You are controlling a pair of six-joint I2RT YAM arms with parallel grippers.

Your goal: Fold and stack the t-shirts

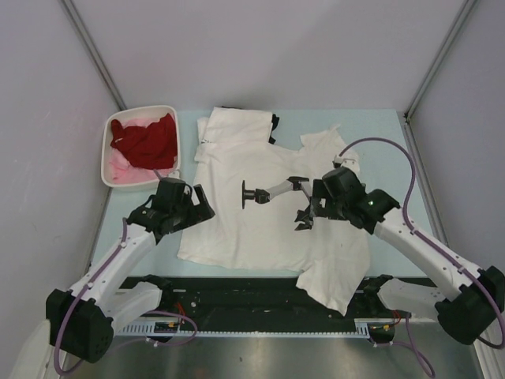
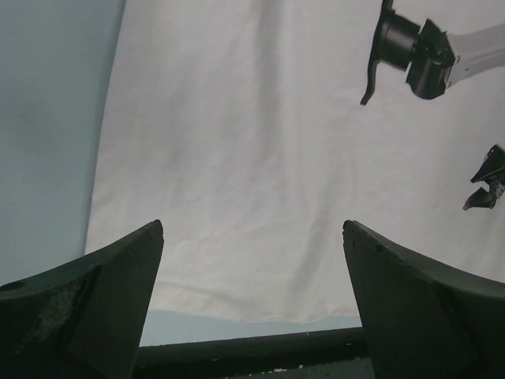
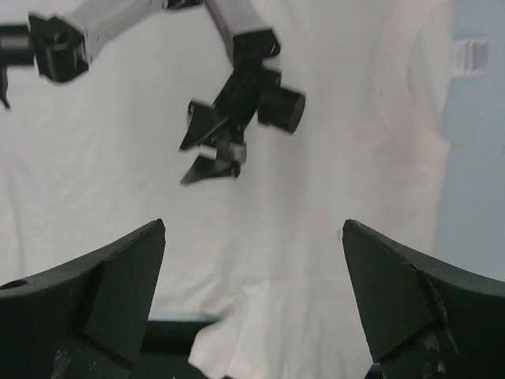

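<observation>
At upper left, a white basin (image 1: 110, 170) held dark red (image 1: 147, 140) and pink shirts (image 1: 120, 166). The left gripper (image 1: 203, 207) hovered spread over the cream-white t-shirt (image 1: 237, 221) at center frame. The right gripper (image 1: 304, 213), likewise spread, pointed left above it.

A black bracket (image 1: 272, 192), possibly loose, obstructs the spread t-shirt (image 1: 237, 229).

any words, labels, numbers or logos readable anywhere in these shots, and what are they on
None can be read.
Small label beside the cream-white t-shirt, right wrist view: printed lines, too blurred to read.
Cream-white t-shirt: no print visible.
Basin, dark red shirt and arms: no markings visible.
</observation>
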